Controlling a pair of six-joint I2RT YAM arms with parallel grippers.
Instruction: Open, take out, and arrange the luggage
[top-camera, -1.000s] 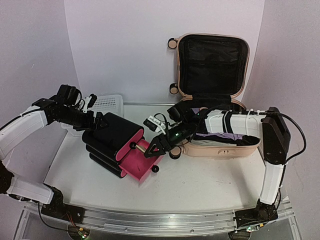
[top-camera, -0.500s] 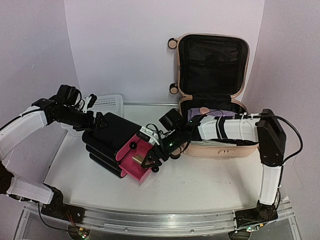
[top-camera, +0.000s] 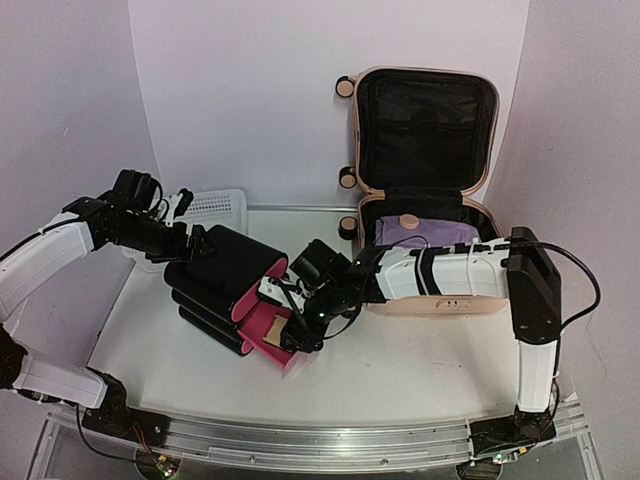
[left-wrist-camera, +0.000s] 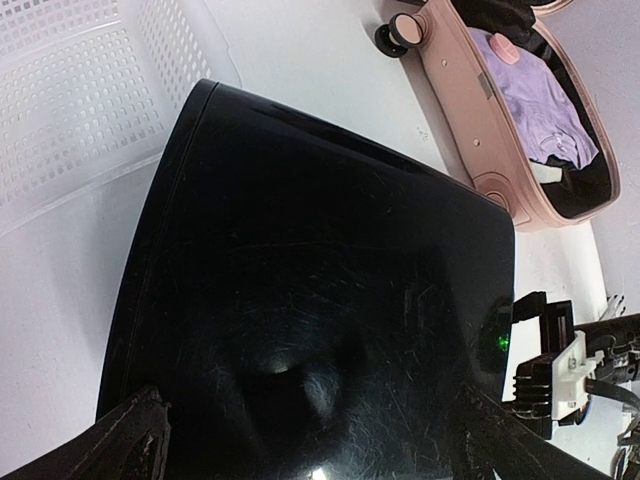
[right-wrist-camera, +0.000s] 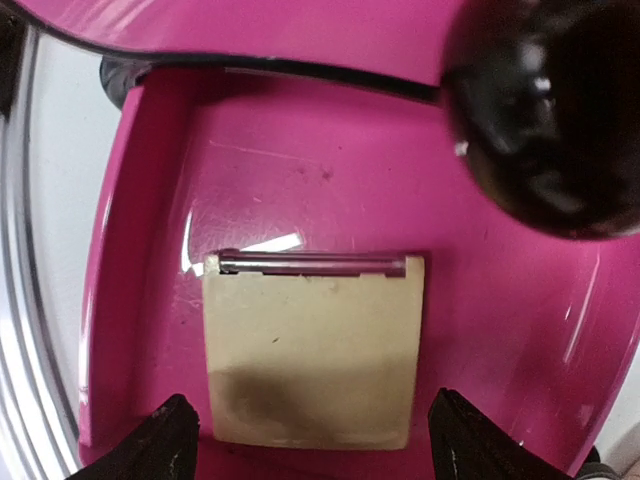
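The luggage (top-camera: 452, 303) lies open at the back right with its lid upright; in the left wrist view its shell (left-wrist-camera: 462, 70) shows purple clothing (left-wrist-camera: 530, 100) inside. My right gripper (top-camera: 292, 328) hangs open over a pulled-out pink drawer (top-camera: 262, 322). On the drawer floor (right-wrist-camera: 300, 190) lies a flat beige square piece (right-wrist-camera: 310, 350) with a metal bar along one edge. It sits between the fingertips of the right gripper (right-wrist-camera: 318, 440), untouched. My left gripper (top-camera: 195, 243) is open at the back of the black drawer box (top-camera: 225, 265). The box (left-wrist-camera: 320, 280) fills the view ahead of the left gripper (left-wrist-camera: 310, 440).
A white mesh basket (top-camera: 215, 207) stands behind the drawer box, close to the left arm. A black drawer knob (right-wrist-camera: 550, 110) hangs just above the right fingers. A small pink round thing (top-camera: 407, 221) rests on the purple clothing (top-camera: 420, 230).
My right arm has reached lower into the pink drawer. Its jaws have widened, and the beige piece now lies free on the drawer floor. The left arm has stayed still.
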